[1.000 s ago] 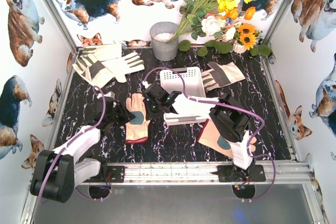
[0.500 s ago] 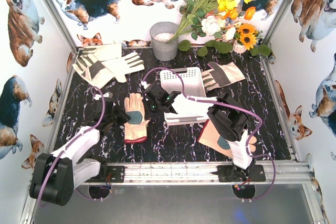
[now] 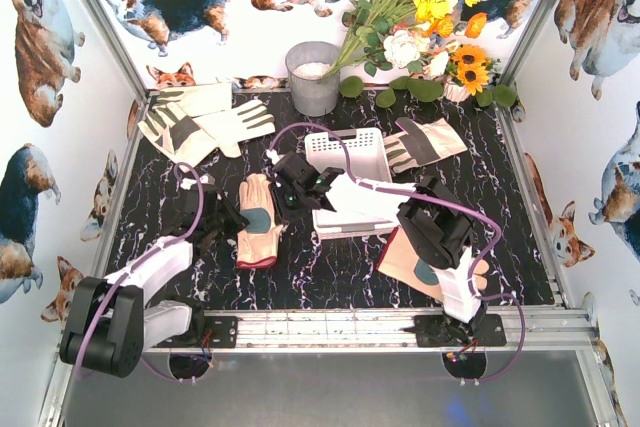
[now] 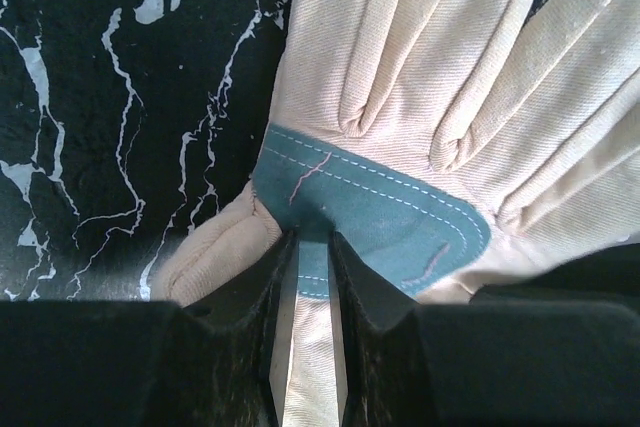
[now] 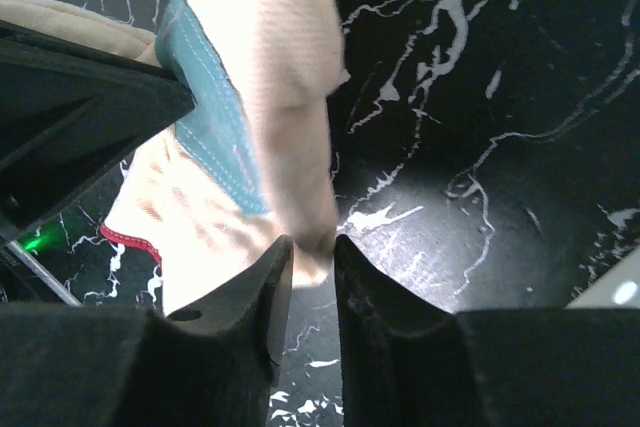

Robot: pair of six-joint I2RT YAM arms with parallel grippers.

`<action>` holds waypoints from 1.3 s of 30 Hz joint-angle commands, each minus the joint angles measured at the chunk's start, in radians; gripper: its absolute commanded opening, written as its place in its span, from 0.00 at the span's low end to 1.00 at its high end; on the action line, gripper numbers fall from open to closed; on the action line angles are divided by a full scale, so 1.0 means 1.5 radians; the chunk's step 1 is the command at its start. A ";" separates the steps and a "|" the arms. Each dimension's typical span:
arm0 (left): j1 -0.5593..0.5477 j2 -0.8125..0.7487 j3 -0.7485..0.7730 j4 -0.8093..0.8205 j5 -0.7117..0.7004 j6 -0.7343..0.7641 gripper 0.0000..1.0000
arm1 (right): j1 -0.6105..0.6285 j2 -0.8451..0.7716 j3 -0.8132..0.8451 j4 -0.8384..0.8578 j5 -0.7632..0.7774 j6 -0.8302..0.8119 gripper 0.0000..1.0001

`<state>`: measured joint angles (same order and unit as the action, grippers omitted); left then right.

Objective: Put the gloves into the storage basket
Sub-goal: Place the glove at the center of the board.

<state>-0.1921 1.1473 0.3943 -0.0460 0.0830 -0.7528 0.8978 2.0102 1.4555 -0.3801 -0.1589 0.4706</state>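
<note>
Left gripper pinches the peach glove by its teal-patched palm, arm stretched low over the table; right gripper meets the glove's edge, grip unclear, storage basket just beyond.

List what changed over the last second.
The left gripper closed onto the peach glove beside its thumb, and the glove slid slightly away from the robot. The right gripper stays at its side edge, grip unclear. The storage basket, other gloves and grey bucket stayed put.
</note>
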 commanded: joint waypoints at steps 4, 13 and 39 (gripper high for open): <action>0.016 0.022 -0.052 -0.052 -0.036 -0.026 0.15 | -0.009 -0.112 0.012 -0.068 -0.025 0.012 0.48; 0.016 -0.020 -0.045 -0.030 0.014 -0.056 0.26 | 0.039 -0.177 -0.075 -0.042 -0.050 0.109 0.61; 0.036 -0.130 0.105 -0.245 -0.128 0.029 0.65 | 0.046 -0.032 -0.054 0.032 -0.136 0.160 0.59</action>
<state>-0.1551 0.9356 0.5396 -0.3622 -0.0319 -0.7353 0.9657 1.9339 1.3262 -0.3843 -0.3325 0.7013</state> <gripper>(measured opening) 0.657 0.614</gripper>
